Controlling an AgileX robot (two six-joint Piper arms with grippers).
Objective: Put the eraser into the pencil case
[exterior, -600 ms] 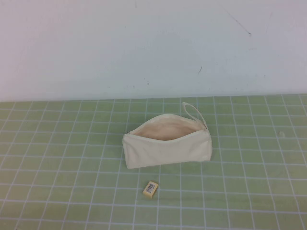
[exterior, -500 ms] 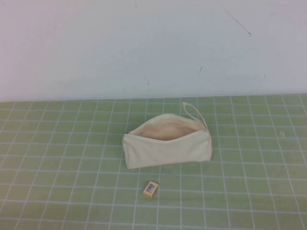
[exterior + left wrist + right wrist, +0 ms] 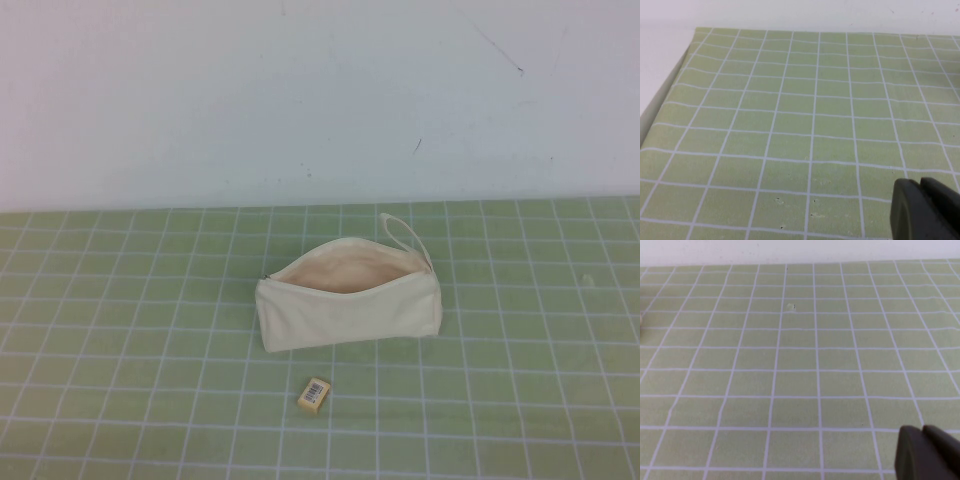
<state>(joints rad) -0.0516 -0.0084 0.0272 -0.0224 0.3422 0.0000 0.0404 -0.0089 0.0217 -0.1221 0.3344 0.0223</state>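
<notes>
Eraser still on the mat, case unzipped, both arms parked off the high view.

We see the eraser (image 3: pixel 314 394) lying just in front of the pencil case (image 3: pixel 348 308), apart from it. Left gripper (image 3: pixel 927 210) and right gripper (image 3: pixel 927 452) each show only a dark fingertip corner over bare mat (image 3: pixel 120 330); jaw gap we cannot tell. Neither is near the eraser. Best approach: descend squarely, pinch its short sides.

Bare bench (image 3: pixel 120 380) surrounds the eraser (image 3: pixel 314 394) at lower centre; only the case (image 3: pixel 348 298) stands just above it. Left end effector (image 3: pixel 925 210) and right end effector (image 3: pixel 927 452) sit over bare bench.
</notes>
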